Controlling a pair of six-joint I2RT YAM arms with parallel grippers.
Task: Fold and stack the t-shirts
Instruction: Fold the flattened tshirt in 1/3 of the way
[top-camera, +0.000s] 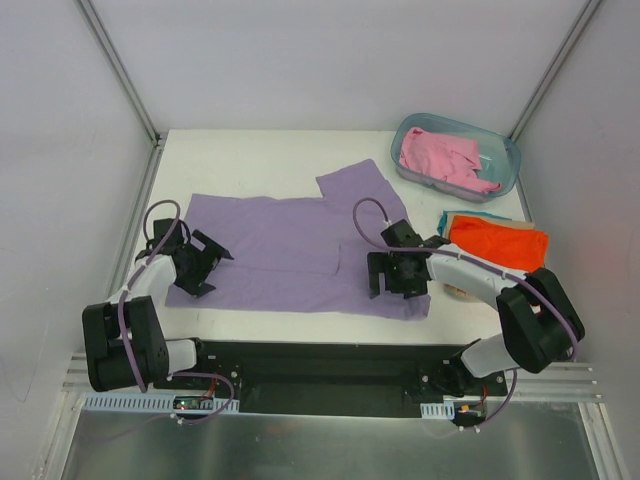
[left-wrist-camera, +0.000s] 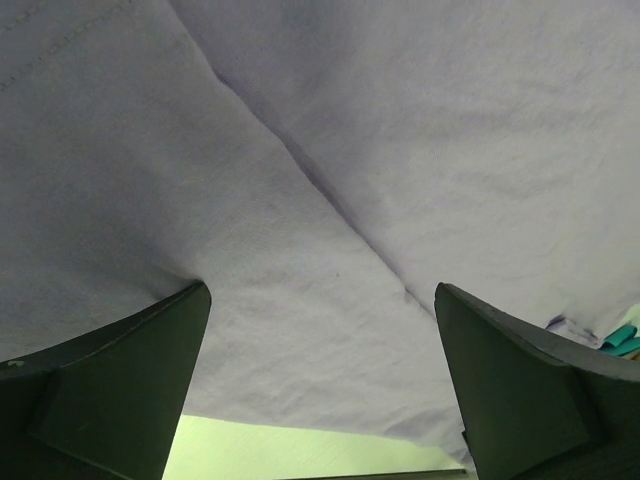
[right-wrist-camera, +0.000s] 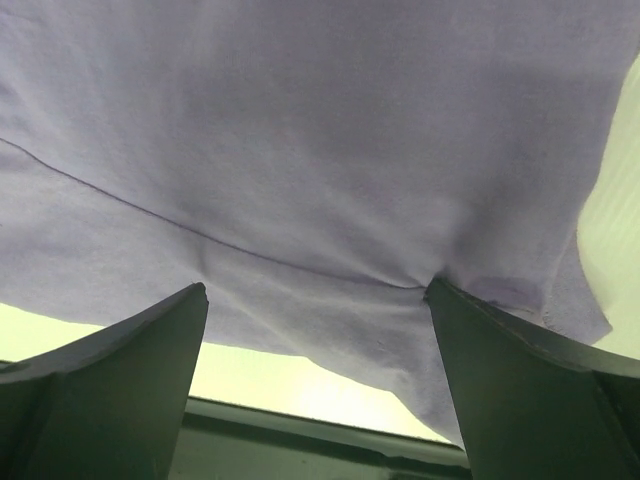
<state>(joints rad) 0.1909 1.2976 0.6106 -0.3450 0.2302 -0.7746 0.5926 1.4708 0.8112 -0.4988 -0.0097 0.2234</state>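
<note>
The lavender t-shirt (top-camera: 290, 250) lies spread flat across the table's middle. My left gripper (top-camera: 195, 265) is open and low over the shirt's near left part; in the left wrist view (left-wrist-camera: 320, 400) the cloth (left-wrist-camera: 380, 150) fills the space between the wide-apart fingers (left-wrist-camera: 120, 390). My right gripper (top-camera: 398, 275) is open over the shirt's near right corner; the right wrist view (right-wrist-camera: 315, 380) shows the hem (right-wrist-camera: 300, 130) between its fingers (right-wrist-camera: 520, 390). A folded orange t-shirt (top-camera: 500, 242) lies on a teal one (top-camera: 462, 216) at the right. A pink t-shirt (top-camera: 445, 160) lies crumpled in the tub.
The translucent blue-green tub (top-camera: 510, 160) stands at the back right corner. White walls and metal frame posts enclose the table on three sides. The black base rail (top-camera: 320, 365) runs along the near edge. A beige object (top-camera: 460, 291) peeks from under the right arm.
</note>
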